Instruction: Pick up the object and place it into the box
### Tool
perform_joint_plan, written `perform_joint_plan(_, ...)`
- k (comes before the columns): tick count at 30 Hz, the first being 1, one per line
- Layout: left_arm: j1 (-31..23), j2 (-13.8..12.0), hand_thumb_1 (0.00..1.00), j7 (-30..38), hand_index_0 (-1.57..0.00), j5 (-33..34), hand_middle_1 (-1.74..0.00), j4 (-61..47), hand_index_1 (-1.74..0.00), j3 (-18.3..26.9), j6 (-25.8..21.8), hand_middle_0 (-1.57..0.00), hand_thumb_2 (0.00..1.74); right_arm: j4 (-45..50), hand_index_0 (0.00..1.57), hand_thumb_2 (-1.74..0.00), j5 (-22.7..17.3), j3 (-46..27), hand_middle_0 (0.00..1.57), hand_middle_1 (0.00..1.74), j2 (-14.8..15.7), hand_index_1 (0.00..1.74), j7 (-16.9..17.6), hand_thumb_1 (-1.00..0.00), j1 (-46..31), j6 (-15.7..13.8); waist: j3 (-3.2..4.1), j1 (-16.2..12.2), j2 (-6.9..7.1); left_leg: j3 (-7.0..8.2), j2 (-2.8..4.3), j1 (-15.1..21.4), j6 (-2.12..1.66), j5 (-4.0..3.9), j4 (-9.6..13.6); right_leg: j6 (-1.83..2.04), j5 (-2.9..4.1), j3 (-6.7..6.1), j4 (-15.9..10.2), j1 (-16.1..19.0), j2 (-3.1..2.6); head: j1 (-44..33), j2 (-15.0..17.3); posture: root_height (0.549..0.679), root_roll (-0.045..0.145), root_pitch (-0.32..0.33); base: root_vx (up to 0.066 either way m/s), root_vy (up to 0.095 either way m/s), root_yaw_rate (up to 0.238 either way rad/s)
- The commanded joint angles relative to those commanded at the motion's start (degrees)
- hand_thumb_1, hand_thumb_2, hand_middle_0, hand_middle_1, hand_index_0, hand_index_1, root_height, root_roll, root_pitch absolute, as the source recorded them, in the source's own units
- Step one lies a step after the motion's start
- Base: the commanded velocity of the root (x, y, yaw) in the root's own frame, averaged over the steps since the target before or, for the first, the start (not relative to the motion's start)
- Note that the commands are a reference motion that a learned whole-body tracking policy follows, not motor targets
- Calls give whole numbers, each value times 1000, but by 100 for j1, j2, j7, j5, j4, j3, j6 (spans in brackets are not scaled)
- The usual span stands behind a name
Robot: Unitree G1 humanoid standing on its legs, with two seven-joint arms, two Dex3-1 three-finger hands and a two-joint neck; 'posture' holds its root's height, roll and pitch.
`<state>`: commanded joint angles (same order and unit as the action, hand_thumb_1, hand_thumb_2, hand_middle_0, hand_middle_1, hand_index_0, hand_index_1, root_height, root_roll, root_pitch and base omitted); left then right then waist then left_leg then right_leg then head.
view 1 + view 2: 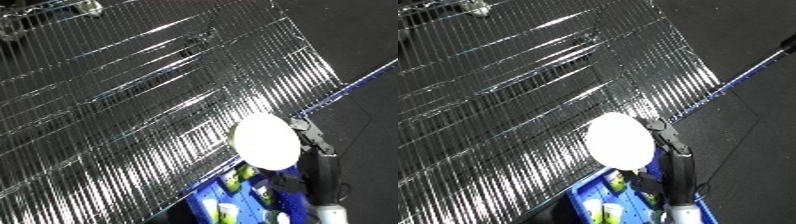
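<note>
above the blue bin (pixel 580 192), right hand (pixel 664 137) pinches a white disc (pixel 618 140); carry step, release into bin next.

I can't make out any readable text, label, brand or number here; the packs in the blue bin (pixel 206 197) carry green and white print, but it's too blurred for me to read

Filling the left and middle, glinting under bright light: tilted wire shelving (pixel 151 100); lying dark at the far right: floor (pixel 355 30).
</note>
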<state>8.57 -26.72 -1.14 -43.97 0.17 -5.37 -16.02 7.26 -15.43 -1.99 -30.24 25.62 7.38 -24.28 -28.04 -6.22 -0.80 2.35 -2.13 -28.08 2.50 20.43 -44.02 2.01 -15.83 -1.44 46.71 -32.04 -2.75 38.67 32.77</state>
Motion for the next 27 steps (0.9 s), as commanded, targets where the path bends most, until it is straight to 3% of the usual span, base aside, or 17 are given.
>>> perform_joint_plan(2, 40, 22, 1000, 105, -1570, 8, -1740, 54, -1740, -12, -150, -1570, 1740, -81, 1099, -1218, -127, -166, 1099, 1218, -9, 1218, -116, -700, -267, -171, -54, -142, 24, 36, 30, 60, -23, -38, 88, 23, 73, -48, -130, 51, -11, 19, 44, 636, 56, 81, -64, 51, -257)
perform_joint_plan(5, 48, 42, 1000, 156, -1570, 19, -1740, 89, -1740, -25, -252, -1570, 1740, -154, 1099, -1218, -173, -261, 1099, 1218, -11, 1218, -167, -700, -423, -280, -92, -229, 29, 63, 51, 120, -36, -62, 167, 42, 117, -94, -233, 88, -14, 38, 13, 638, 58, 82, -66, 50, -239)
perform_joint_plan(8, 74, 100, 1000, 230, -1570, 31, -1740, 154, -1740, -68, -429, -1570, 1740, -282, 1099, -1218, -352, -377, 1099, 1218, -47, 1218, -192, -700, -644, -454, -148, -380, 0, 148, 69, 227, -54, -149, 401, 62, 200, -167, -470, 128, -27, 175, -153, 642, 61, 93, -86, 48, -189)
perform_joint_plan(12, 59, 157, 1000, 201, -1570, 61, -1740, 191, -1740, -74, -520, -1570, 1740, -359, 1099, -1218, -456, -434, 1099, 1218, -48, 1218, -174, -700, -802, -582, -170, -469, -41, 196, 69, 299, -66, -191, 532, 58, 219, -205, -572, 155, -32, 349, -201, 643, 64, 98, -66, 34, -124)
perform_joint_plan(14, 41, 196, 1000, 194, -1570, 77, -1740, 197, -1740, -81, -562, -1570, 1740, -392, 1020, -1131, -493, -458, 1020, 1131, -46, 1131, -167, -650, -894, -660, -175, -530, -80, 225, 74, 357, -78, -205, 583, 50, 216, -237, -593, 175, -25, 466, -214, 644, 68, 97, -26, 43, -63)
perform_joint_plan(15, 37, 230, 1000, 206, -1570, 79, -1740, 213, -1740, -88, -590, -1570, 1740, -433, 864, -957, -546, -478, 864, 957, -39, 957, -207, -550, -956, -738, -176, -588, -121, 252, 82, 410, -91, -203, 599, 43, 203, -264, -585, 193, -8, 540, -210, 644, 72, 95, -4, 52, -83)
perform_joint_plan(18, 59, 275, 1000, 218, -1570, 59, -1740, 274, -1740, -99, -614, -1570, 1740, -523, 628, -696, -614, -500, 628, 696, -33, 696, -345, -400, -1002, -852, -176, -657, -175, 285, 94, 479, -112, -181, 586, 32, 171, -290, -555, 220, 26, 645, -165, 644, 78, 89, 11, 46, -84)
perform_joint_plan(26, 102, 384, 1000, 199, -1570, 0, -1740, 401, -1740, -157, -642, -1570, 1740, -629, 0, 0, -575, -457, 0, 0, -37, 0, -464, 0, -963, -895, -176, -708, -290, 306, 78, 630, -145, -171, 633, 0, 96, -335, -502, 281, 70, 744, -60, 644, 88, 80, 30, 20, -35)
perform_joint_plan(27, 109, 390, 1000, 204, -1570, -3, -1740, 409, -1740, -164, -638, -1570, 1740, -630, 0, 0, -554, -443, 0, 0, -36, 0, -457, 0, -951, -880, -176, -707, -300, 305, 75, 643, -147, -177, 648, -2, 89, -338, -497, 284, 70, 729, -61, 644, 88, 80, 23, -1, 11)
